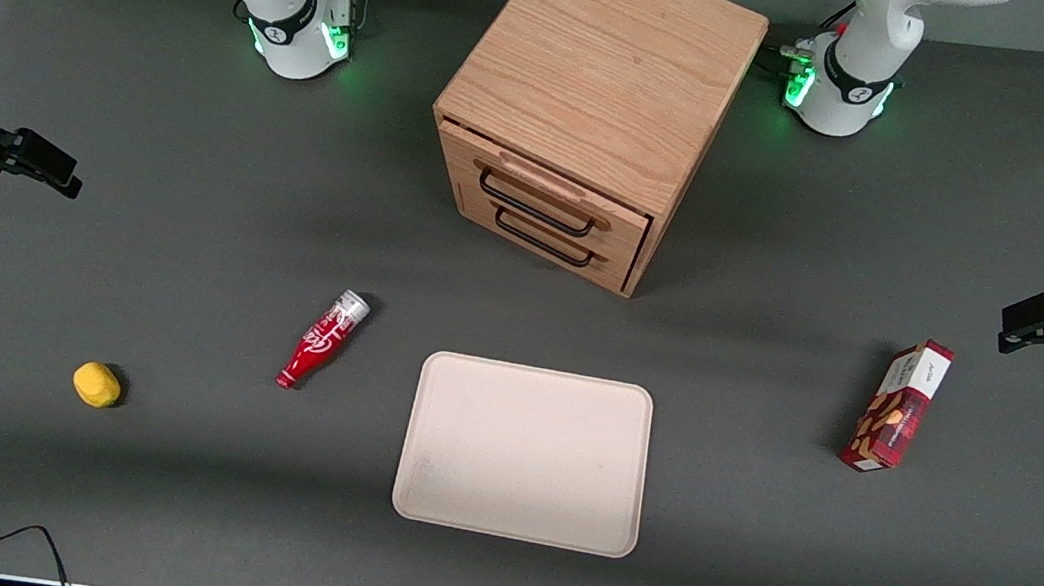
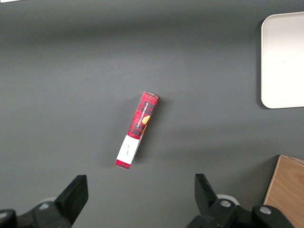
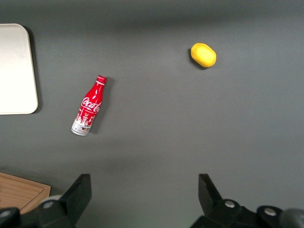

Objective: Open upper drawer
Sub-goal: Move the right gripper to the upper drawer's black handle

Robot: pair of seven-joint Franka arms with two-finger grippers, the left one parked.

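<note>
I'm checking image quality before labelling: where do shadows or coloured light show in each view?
Front view: the cabinet shades the table toward the parked arm's end, and green light glows at both arm bases. Right wrist view: lighting is even, with small soft shadows beside the bottle and the lemon; the end effector hangs open over bare mat. Left wrist view: the box casts a faint shadow.

On the table (image 1: 151, 506) stands one wooden cabinet (image 1: 600, 81) with two drawers: one upper drawer (image 1: 545, 197) and one lower drawer (image 1: 549, 241), each with one dark handle. There is one tray (image 1: 524, 453), one red bottle (image 1: 323, 339), one yellow lemon (image 1: 96, 384) and one red box (image 1: 898, 406). One gripper (image 1: 44, 167) hangs over the working arm's end of the table, its two fingers spread apart.
</note>
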